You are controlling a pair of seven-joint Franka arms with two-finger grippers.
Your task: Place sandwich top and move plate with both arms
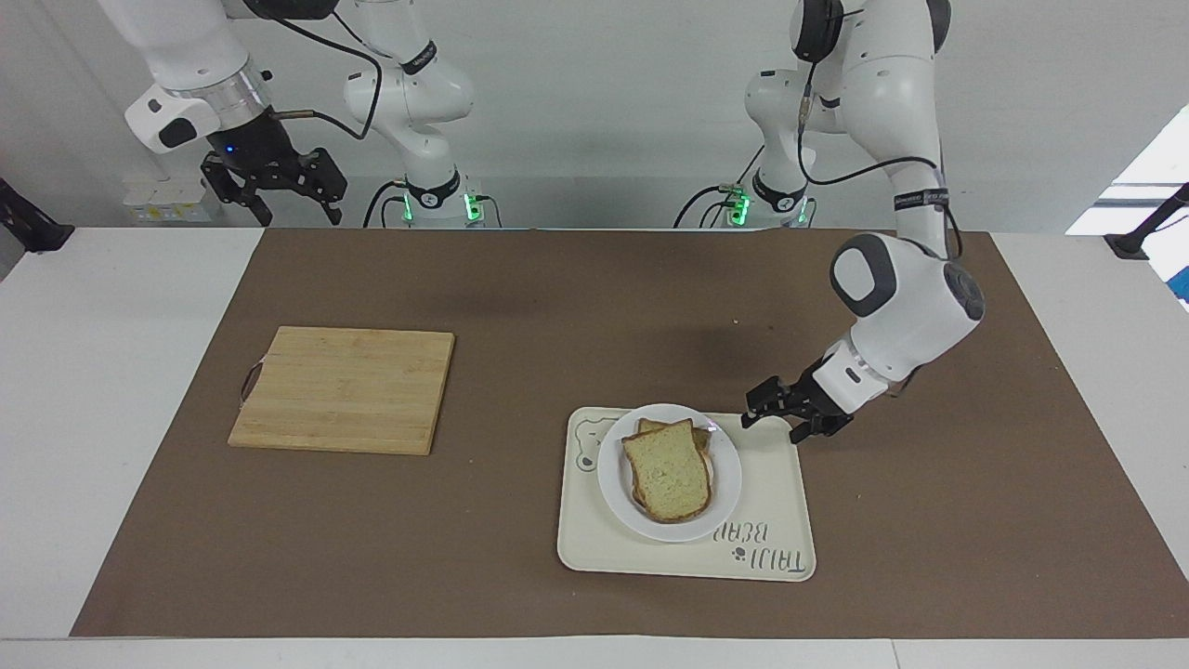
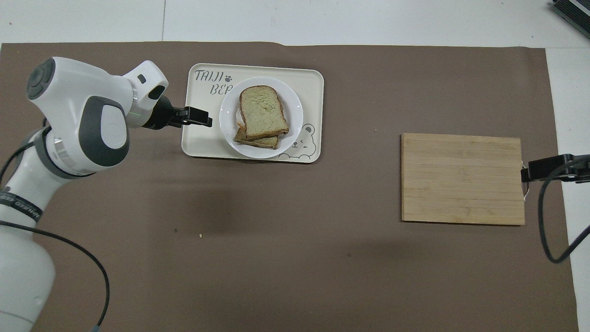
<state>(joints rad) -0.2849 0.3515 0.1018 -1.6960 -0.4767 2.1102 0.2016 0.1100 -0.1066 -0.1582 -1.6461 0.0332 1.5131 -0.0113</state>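
The plate [image 1: 729,476] [image 2: 296,107] rests on the cream tray. On it lies the sandwich top [image 1: 667,469] [image 2: 262,110], a pale slice with a brown crust, covering a lower slice whose edge peeks out. My left gripper [image 1: 774,425] [image 2: 203,122] is open and holds nothing. It hovers over the tray's edge toward the left arm's end, a short gap from the plate's rim. My right gripper [image 1: 297,209] [image 2: 548,166] hangs open and high by its own base, where that arm waits.
The cream tray [image 1: 776,506] [image 2: 203,143] with a bear drawing lies on the brown mat. A wooden cutting board [image 1: 344,388] [image 2: 463,179] sits toward the right arm's end. Bare mat lies between the tray and the board.
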